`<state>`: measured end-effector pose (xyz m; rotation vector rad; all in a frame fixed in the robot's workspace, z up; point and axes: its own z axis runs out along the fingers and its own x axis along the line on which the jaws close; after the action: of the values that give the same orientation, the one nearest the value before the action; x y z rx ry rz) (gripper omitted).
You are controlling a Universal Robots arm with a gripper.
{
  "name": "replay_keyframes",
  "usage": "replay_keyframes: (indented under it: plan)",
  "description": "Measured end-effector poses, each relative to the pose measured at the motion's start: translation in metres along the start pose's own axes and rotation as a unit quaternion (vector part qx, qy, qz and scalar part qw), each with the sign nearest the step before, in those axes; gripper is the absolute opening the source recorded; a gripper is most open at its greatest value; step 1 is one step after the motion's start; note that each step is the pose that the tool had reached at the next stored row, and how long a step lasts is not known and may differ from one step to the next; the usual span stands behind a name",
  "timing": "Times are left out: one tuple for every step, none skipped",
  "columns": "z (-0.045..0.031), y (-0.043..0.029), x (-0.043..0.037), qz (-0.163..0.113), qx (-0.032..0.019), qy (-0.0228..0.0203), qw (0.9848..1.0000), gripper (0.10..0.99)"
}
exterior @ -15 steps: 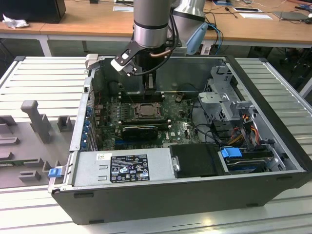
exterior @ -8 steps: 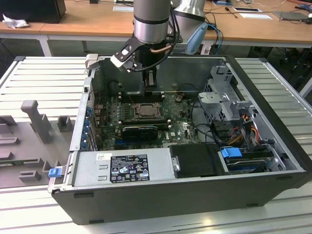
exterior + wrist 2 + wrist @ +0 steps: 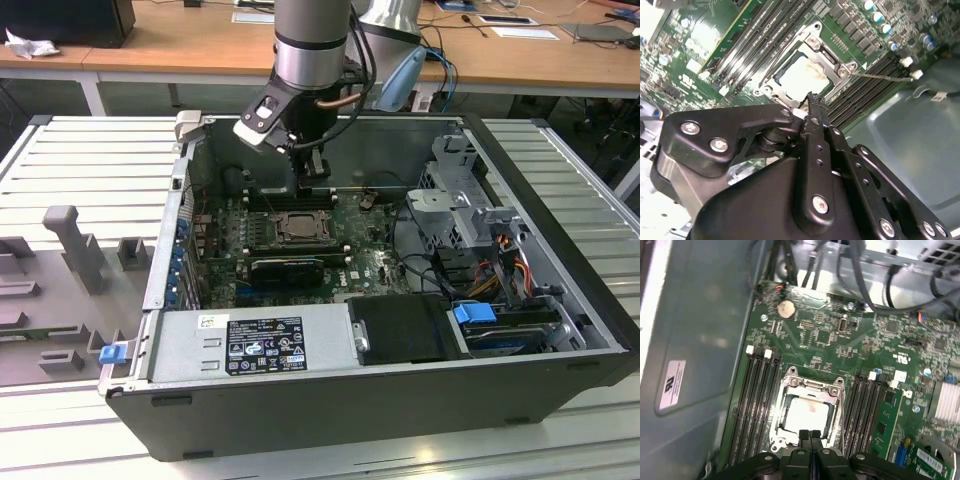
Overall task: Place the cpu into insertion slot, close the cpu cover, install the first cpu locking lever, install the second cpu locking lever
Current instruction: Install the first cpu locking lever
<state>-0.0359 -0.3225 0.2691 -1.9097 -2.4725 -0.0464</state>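
Note:
The pale beige-silver cpu [image 3: 807, 412] lies flat in the insertion slot [image 3: 298, 228] on the green board. The silver cpu cover [image 3: 813, 386] sits down around it as a frame, with the chip showing through its window. My gripper [image 3: 810, 435] hangs just above the socket's edge, shut, with nothing between its fingers. In the second wrist view the shut gripper [image 3: 812, 100] points at the rim of the cover [image 3: 774, 80] beside the cpu [image 3: 802, 75]. A thin wire lever [image 3: 880, 76] runs out from one socket corner over the memory slots.
The board lies inside an open black computer case [image 3: 560, 250] with tall walls. Memory slots [image 3: 757, 390] flank the socket on both sides. A silver ribbed heatsink [image 3: 285, 268], a power supply [image 3: 255, 345], a drive cage [image 3: 465, 210] and cables crowd the case.

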Motion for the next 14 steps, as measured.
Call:
replay_keyframes:
  plan:
    - [0.0000,0.0000,0.0000,-0.013,0.0004,0.0002,0.9999,0.106]
    - [0.0000,0.0000,0.0000,-0.022,0.0007,0.0003,0.9998,0.106]
    - [0.0000,0.0000,0.0000,-0.027,0.0009,0.0003,0.9996,0.106]
    - [0.0000,0.0000,0.0000,-0.031,0.0010,0.0004,0.9995,0.106]
    - [0.0000,0.0000,0.0000,-0.036,0.0011,0.0005,0.9994,0.106]
    - [0.0000,0.0000,0.0000,-0.038,0.0012,0.0005,0.9993,0.106]
    - [0.0000,0.0000,0.0000,-0.041,0.0013,0.0005,0.9992,0.106]
    - [0.0000,0.0000,0.0000,-0.044,0.0014,0.0006,0.9990,0.106]
    - [0.0000,0.0000,0.0000,-0.048,0.0015,0.0006,0.9988,0.106]
    - [0.0000,0.0000,0.0000,-0.053,0.0017,0.0007,0.9986,0.106]
    - [0.0000,0.0000,0.0000,-0.056,0.0018,0.0007,0.9985,0.106]
    - [0.0000,0.0000,0.0000,-0.058,0.0018,0.0008,0.9983,0.106]
    - [0.0000,0.0000,0.0000,-0.062,0.0020,0.0008,0.9981,0.106]
    - [0.0000,0.0000,0.0000,-0.065,0.0021,0.0009,0.9979,0.106]
